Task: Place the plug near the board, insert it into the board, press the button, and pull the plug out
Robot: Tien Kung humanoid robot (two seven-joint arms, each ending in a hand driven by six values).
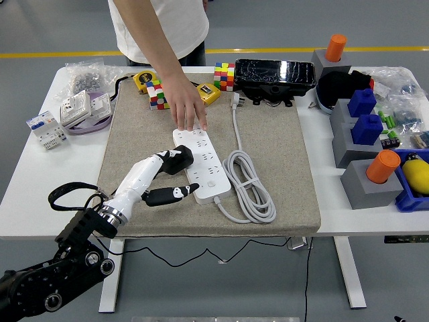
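Note:
A white power strip (206,155) lies on the beige mat (281,154), its round button (211,181) near its close end. A black plug (182,158) sits at the strip's left edge, over the sockets. My left hand (182,173) reaches in from the lower left. Its fingers (166,158) curl over the plug and its thumb (175,193) lies stretched against the strip's near left edge. A person's hand (187,109) presses down on the strip's far end. How deep the plug sits cannot be told. My right arm is out of view.
The strip's white cable (249,186) is coiled to its right, its white plug (235,100) lying at the back. Colour cubes (156,94), a yellow tape measure (207,94) and a black box (274,74) line the mat's far edge. Grey blocks (367,178) stand at the right.

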